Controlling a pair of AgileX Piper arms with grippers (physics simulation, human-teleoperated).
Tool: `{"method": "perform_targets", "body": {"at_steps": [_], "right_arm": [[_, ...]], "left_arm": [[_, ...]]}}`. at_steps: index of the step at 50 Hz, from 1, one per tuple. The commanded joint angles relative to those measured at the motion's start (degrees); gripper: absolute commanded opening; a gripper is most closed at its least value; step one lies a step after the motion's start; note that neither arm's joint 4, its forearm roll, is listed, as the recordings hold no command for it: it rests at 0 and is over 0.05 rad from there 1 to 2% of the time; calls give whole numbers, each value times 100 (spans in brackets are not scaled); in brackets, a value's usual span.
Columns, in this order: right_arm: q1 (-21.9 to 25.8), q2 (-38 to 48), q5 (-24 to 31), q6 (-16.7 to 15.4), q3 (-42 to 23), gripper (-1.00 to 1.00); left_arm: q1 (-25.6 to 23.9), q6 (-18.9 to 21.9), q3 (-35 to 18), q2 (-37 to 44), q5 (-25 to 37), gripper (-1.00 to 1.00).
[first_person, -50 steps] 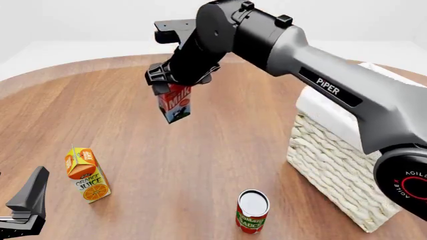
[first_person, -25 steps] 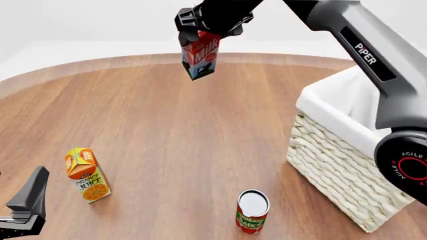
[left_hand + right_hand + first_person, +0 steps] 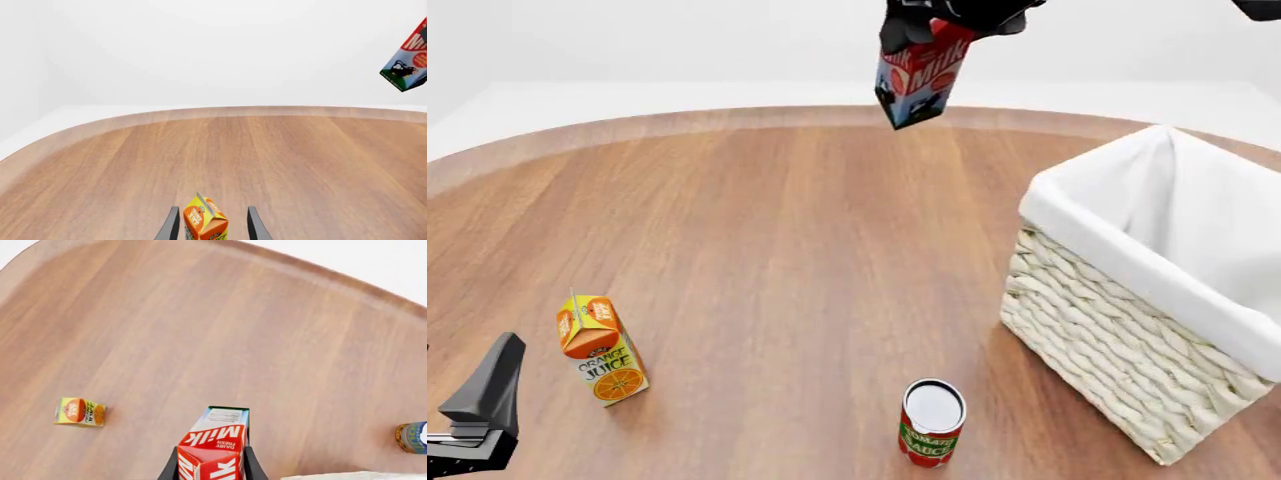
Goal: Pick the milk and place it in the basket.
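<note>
Right gripper (image 3: 941, 22) pinching milk carton (image 3: 916, 82), top centre of front view, airborne, tilted | wicker basket (image 3: 1108, 330) right edge | left gripper (image 3: 212, 225) spread, lower left, juice carton (image 3: 601, 348) ahead

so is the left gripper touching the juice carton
Apart. The front view shows the left gripper open on the near-left edge, with bare table between it and the juice carton.

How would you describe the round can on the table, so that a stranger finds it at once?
Start from the big wicker basket on the right of the wooden table. Just left of its near corner stands the can, upright. Unlike the orange juice carton further left, it is round, red and green, silver-topped.
</note>
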Motion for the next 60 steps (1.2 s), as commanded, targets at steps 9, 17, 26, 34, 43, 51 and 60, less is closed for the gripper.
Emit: {"method": "perform_targets", "body": {"at_steps": [9, 17, 26, 34, 43, 51, 60], "right_arm": [[-554, -1105, -96, -37, 779, -100], [-855, -1497, -89, -58, 1177, -100], [-1242, -2075, -145, 25, 1839, -100], [-1451, -2396, -155, 81, 2149, -100], [-1665, -2693, -302, 163, 2614, -100], [-1905, -2888, -521, 320, 3170, -100], [-2128, -3062, -658, 400, 3573, -100]], "left_arm": [[0, 0, 0, 0, 0, 100], [0, 0, 0, 0, 0, 100], [0, 0, 0, 0, 0, 100], [0, 0, 0, 0, 0, 100], [0, 0, 0, 0, 0, 100], [0, 0, 0, 0, 0, 100], [0, 0, 0, 0, 0, 100]]}}
